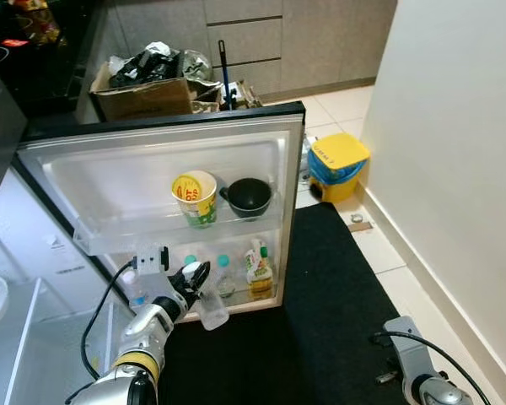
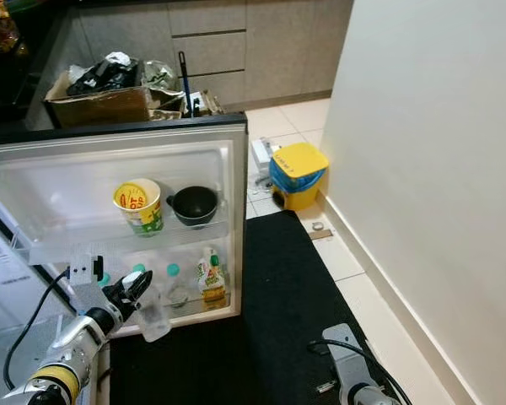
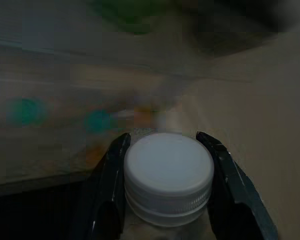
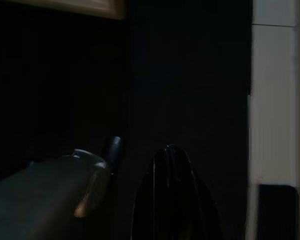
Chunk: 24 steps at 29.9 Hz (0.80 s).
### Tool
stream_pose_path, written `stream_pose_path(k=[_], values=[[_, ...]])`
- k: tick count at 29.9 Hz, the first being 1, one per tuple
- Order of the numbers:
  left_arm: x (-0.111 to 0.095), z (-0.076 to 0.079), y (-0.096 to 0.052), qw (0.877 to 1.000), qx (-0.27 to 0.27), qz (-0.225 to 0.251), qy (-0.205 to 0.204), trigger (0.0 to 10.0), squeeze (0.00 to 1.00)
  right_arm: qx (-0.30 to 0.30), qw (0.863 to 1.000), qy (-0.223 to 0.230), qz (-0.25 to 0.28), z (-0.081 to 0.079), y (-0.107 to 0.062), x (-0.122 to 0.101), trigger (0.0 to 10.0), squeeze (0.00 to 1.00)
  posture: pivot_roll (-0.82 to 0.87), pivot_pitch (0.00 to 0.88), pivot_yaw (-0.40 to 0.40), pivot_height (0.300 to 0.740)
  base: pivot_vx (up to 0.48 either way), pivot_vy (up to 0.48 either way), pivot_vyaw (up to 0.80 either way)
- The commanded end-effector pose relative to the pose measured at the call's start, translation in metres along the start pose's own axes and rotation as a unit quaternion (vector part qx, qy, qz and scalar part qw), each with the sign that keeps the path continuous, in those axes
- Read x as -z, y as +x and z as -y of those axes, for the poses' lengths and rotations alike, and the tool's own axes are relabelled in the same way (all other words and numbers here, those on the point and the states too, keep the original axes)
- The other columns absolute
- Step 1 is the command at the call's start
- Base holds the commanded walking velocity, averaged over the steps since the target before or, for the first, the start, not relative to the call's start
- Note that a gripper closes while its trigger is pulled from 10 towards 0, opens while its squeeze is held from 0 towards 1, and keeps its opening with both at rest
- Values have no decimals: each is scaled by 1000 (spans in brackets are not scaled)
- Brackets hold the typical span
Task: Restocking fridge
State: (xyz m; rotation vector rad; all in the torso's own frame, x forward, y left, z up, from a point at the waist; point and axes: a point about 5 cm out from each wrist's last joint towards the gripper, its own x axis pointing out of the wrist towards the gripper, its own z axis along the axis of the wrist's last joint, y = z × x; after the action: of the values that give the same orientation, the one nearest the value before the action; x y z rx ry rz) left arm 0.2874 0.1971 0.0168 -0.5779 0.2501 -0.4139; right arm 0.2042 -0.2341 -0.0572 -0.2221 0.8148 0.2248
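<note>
Your left hand (image 1: 194, 280) is clamped on a clear plastic bottle with a white screw cap (image 1: 209, 305). In the left wrist view the two black fingers (image 3: 111, 172) press against either side of the ribbed white cap, so the grip sits at the neck, not the body. The bottle hangs below and forward of the hand, its long axis tilted, base pointing down and toward the open fridge door (image 1: 164, 160).

The relation that matters: the lower door shelf (image 1: 236, 295) lies directly ahead of the held bottle and just beyond it, near but apart. That shelf already carries at least three small bottles with teal caps (image 1: 223, 274) and a yellow-and-green labelled bottle (image 1: 258, 272), all upright. The shelf's left end, on the hand's side, already holds bottles; you would judge that the bottle needs righting to vertical before it goes over the shelf rail.

Above it, the upper door shelf holds a yellow-and-green paper cup (image 1: 196, 197) and a black round bowl (image 1: 249, 196), side by side and just apart.

The door lining is smooth white plastic; the bottle is thin and translucent, and likely to flex if gripped lower.

Your right hand (image 4: 172, 197) hangs idle low over the black floor mat (image 1: 337, 278), well apart from the fridge; whether it is open, you cannot tell. The left arm is plainly the nearer.
</note>
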Motion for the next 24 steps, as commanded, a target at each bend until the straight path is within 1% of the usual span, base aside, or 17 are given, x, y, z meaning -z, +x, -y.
stream_pose_path(k=[1, 3, 4, 5, 8, 9, 10, 11, 12, 14, 15, 18, 19, 20, 21, 22, 24], values=[[-17, 3, -3, 995, 90, 25, -30, 10000, 0, -34, 999, 30, 20, -6, 0, -2, 10000, 0, -82, 40, 26, 740, 0, 0, 0], [-23, 3, -4, 993, 112, 27, -24, 10000, 0, -57, 997, 34, 33, -8, 1, -7, 10000, 0, -82, 40, 26, 740, 0, 0, 0], [-30, 3, -6, 990, 139, 27, -18, 10000, 0, -81, 995, 30, 45, -10, 1, -12, 10000, 0, -80, 44, 33, 740, 0, 0, 0], [-30, 3, -6, 990, 139, 27, -18, 10000, 0, -81, 995, 30, 45, -10, 1, -12, 10000, 0, -80, 44, 33, 740, 0, 0, 0], [-55, 10, -17, 965, 261, 12, 3, 10000, 0, -153, 984, -2, 87, -14, 2, -33, 10000, 0, -77, 55, 39, 740, 0, 0, 0], [-55, 10, -17, 965, 261, 12, 3, 10000, 0, -153, 984, -2, 87, -14, 2, -33, 10000, 0, -77, 55, 39, 740, 0, 0, 0], [-66, 13, -21, 956, 293, 15, 9, 10000, 0, -178, 978, -1, 107, -14, 2, -43, 10000, 0, -76, 57, 39, 740, 0, 0, 0], [-66, 13, -21, 956, 293, 15, 9, 10000, 0, -178, 978, -1, 107, -14, 2, -43, 10000, 0, -76, 57, 39, 740, 0, 0, 0], [-80, 17, -24, 946, 323, 22, 24, 10000, 0, -208, 969, -4, 133, -15, 1, -57, 10000, 0, -73, 58, 41, 740, 0, 0, 0], [-101, 25, -29, 929, 366, 38, 34, 10000, 0, -257, 951, -11, 174, -16, -1, -79, 10000, 0, -73, 58, 41, 740, 0, 0, 0], [-101, 25, -29, 929, 366, 38, 34, 10000, 0, -257, 951, -11, 174, -16, -1, -79, 10000, 0, -73, 58, 41, 740, 0, 0, 0], [-125, 36, -29, 911, 401, 87, 36, 10000, 0, -310, 923, -20, 227, -21, -5, -108, 10000, 0, -70, 63, 44, 740, 0, 0, 0], [-125, 36, -29, 911, 401, 87, 36, 10000, 0, -310, 923, -20, 227, -21, -5, -108, 10000, 0, -70, 63, 44, 740, 0, 0, 0], [-137, 41, -28, 902, 413, 117, 37, 10000, 0, -343, 903, -47, 253, -27, -10, -123, 10000, 0, -72, 68, 45, 740, 0, 0, 0], [-142, 43, -27, 901, 413, 130, 39, 10000, 0, -352, 897, -58, 262, -29, -12, -128, 10000, 0, -71, 69, 45, 740, 0, 0, 0], [-142, 43, -27, 901, 413, 130, 39, 10000, 0, -352, 897, -58, 262, -29, -12, -128, 10000, 0, -71, 69, 45, 740, 0, 0, 0], [-153, 47, -25, 898, 405, 164, 49, 10000, 0, -347, 885, -84, 298, -33, -16, -147, 10000, 0, -71, 74, 47, 740, 0, 0, 0]])
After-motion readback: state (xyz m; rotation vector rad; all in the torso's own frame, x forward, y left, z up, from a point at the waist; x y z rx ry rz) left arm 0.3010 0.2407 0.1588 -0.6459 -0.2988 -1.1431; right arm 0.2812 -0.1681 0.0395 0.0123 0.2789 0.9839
